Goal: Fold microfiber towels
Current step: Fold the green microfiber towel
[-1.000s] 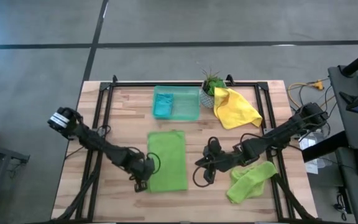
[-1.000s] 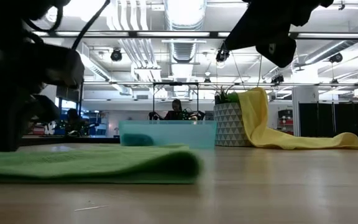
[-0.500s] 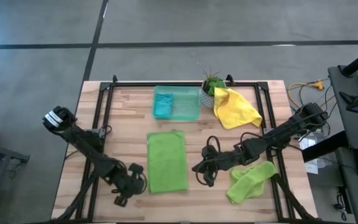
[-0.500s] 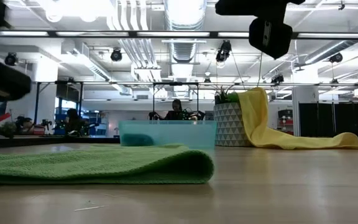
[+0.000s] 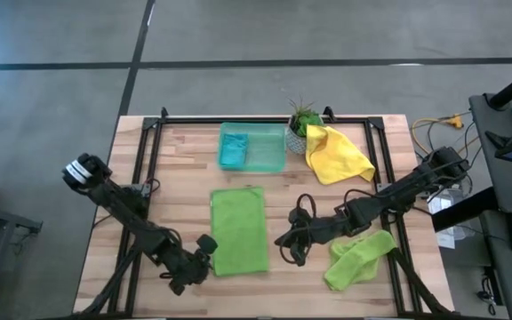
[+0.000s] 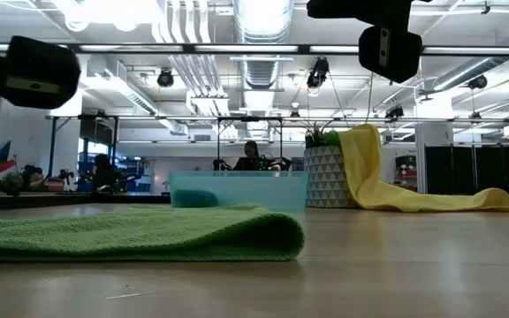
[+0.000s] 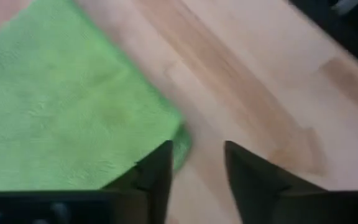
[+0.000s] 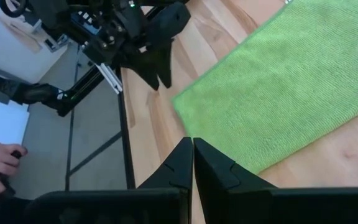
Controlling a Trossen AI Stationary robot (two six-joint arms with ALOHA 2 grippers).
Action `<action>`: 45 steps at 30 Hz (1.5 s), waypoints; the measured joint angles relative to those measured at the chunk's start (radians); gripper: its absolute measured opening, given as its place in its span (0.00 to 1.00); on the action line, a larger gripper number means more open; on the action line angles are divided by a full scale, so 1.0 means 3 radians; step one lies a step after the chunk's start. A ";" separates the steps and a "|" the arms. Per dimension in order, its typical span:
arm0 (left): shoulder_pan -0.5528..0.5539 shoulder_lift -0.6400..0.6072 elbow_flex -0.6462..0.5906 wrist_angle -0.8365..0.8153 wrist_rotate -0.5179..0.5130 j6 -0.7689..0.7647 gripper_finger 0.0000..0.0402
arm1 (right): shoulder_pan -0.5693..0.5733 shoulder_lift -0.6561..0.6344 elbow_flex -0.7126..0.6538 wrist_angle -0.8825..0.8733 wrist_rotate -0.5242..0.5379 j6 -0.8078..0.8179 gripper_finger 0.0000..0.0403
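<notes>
The folded lime towel (image 5: pixel 239 230) lies flat mid-counter, a rounded fold on one long side. The left tool (image 5: pixel 204 249) hovers beside its near corner, released, fingers parted around nothing; the right tool (image 5: pixel 290 247) hangs clenched and empty off the opposite side. A crumpled lime towel (image 5: pixel 357 257) sits beyond it; the yellow towel (image 5: pixel 335 153) drapes on the planter (image 5: pixel 299 135), the teal one in the tray (image 5: pixel 253 148). A low pass could snag that corner and undo the fold. Bare counter (image 5: pixel 176 178) offers room; the near edge is close.
</notes>
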 joint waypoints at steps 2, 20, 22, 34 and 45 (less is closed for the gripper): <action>0.0004 0.0058 0.0000 0.0088 -0.0014 0.0072 0.44 | 0.0000 0.0000 0.0000 0.0000 -0.0001 0.0000 0.02; 0.0153 0.0483 -0.0062 0.0466 0.0377 -0.0096 0.60 | 0.0000 0.0000 -0.0003 -0.0006 0.0010 0.0001 0.02; 0.0206 0.0566 -0.0087 0.0543 0.0523 -0.0211 0.58 | 0.0000 0.0000 -0.0003 -0.0006 0.0010 0.0001 0.02; 0.0314 0.0626 -0.0107 0.0541 0.0811 -0.0258 0.14 | 0.0000 0.0000 -0.0004 -0.0013 0.0009 0.0058 0.02; 0.0334 0.0544 -0.0130 0.0539 0.0783 -0.0169 0.00 | 0.0000 0.0004 -0.0004 0.0002 0.0010 0.0000 0.02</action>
